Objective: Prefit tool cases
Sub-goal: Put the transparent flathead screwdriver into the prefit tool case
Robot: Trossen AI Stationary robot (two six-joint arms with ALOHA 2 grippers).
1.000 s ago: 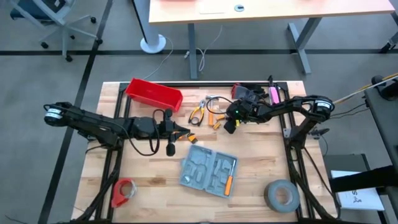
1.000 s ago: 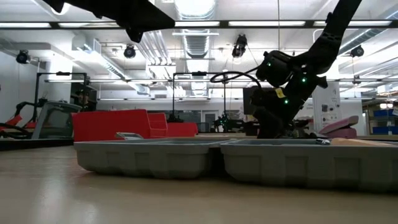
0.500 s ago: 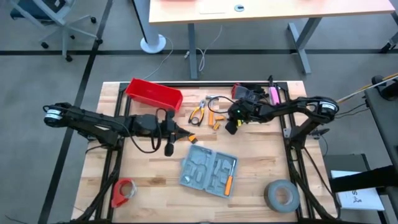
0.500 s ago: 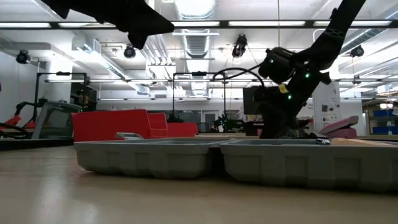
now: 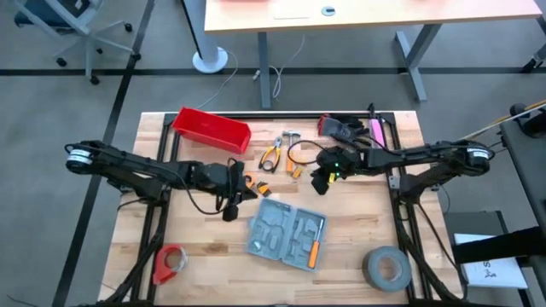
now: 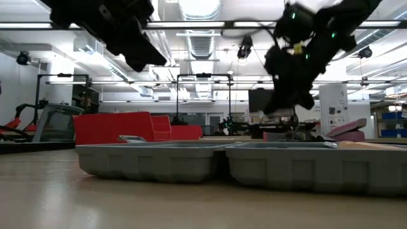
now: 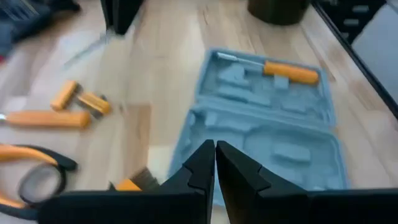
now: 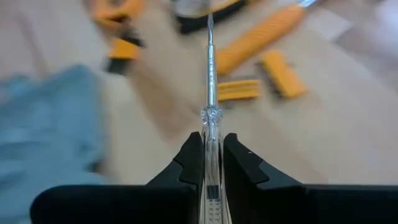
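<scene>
Overhead, the open tool case [image 5: 287, 235] lies between both arms' grippers, while the left wrist view shows the left gripper [image 7: 215, 160] pinched empty above the case, and the right wrist view shows the right gripper [image 8: 212, 155] clamping a clear-handled screwdriver [image 8: 210, 93].

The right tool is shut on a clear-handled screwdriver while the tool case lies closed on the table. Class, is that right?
Not quite. The right tool is shut on the clear-handled screwdriver, but the tool case lies open, its moulded recesses facing up. The high view shows this.
</scene>
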